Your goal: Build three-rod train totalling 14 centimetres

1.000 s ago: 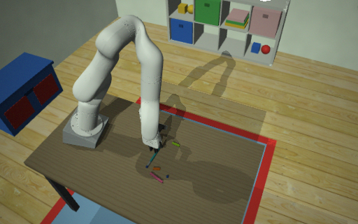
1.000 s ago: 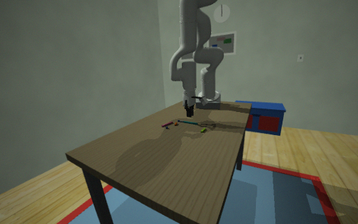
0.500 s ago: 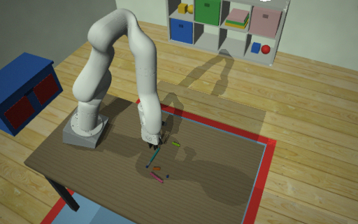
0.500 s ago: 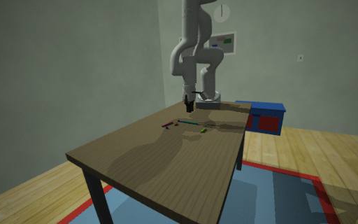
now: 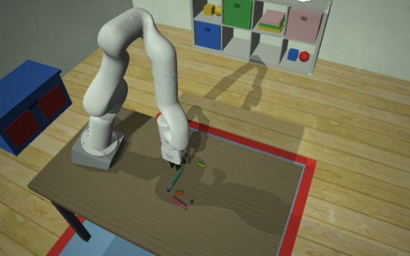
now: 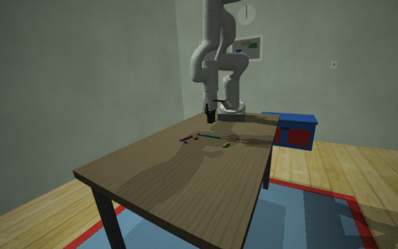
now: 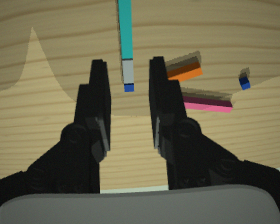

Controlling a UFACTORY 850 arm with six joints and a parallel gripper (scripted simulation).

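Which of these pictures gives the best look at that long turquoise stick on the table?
The wrist view: the turquoise rod fills the frame's upper middle, with a grey rod and a blue rod in line at its near end. The top view shows it as a thin slanted sliver, the exterior view as a faint line.

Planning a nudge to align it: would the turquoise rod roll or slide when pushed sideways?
The turquoise rod shows flat faces, so it probably slides, not rolls. Being long and thin, an off-centre push would likely swing it and bump the grey rod.
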